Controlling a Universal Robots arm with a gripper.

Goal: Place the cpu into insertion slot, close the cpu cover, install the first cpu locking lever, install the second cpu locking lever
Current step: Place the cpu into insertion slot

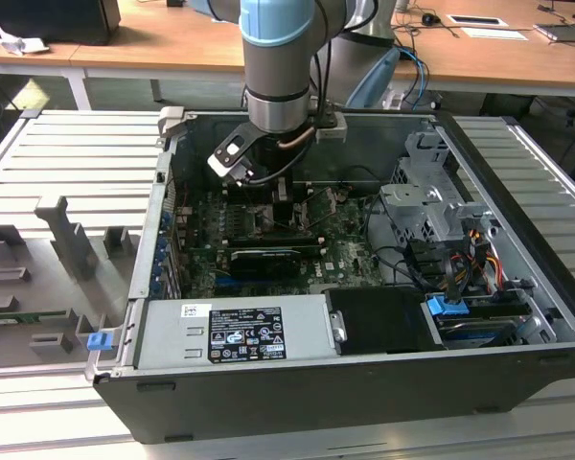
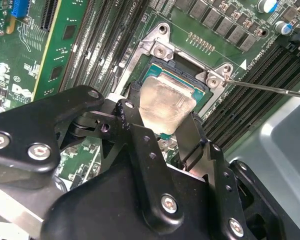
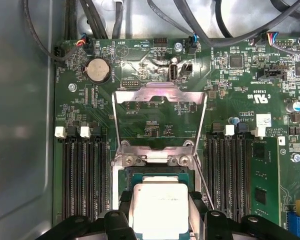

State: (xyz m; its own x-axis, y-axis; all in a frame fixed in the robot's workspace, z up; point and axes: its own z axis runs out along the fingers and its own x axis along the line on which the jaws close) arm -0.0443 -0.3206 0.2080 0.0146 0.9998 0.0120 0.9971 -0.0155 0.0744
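Observation:
The cpu [image 3: 160, 210] [image 2: 162, 102], a pale silvery square chip, sits between my gripper's [image 3: 160, 200] [image 2: 165, 107] black fingers [image 2: 190, 135], which are shut on two of its opposite edges. It sits in the insertion slot [image 3: 155, 172] [image 2: 187, 65], lying level, with the dark socket and its silver rim showing past the chip's edge. The cpu cover [image 3: 160, 94], a thin silver frame with a large window, is swung open away from the slot. A thin wire locking lever [image 3: 202, 176] [image 2: 270, 89] stands free beside the slot. In the exterior view my gripper [image 1: 280, 192] is low inside the open case.
Long black memory slots [image 3: 82, 175] [image 3: 230, 170] flank the slot on both sides. Cables [image 3: 140, 15] run over the board's far edge. In the exterior view a black card [image 1: 264, 261], a power supply [image 1: 235, 331] and a drive cage [image 1: 431, 206] crowd the case.

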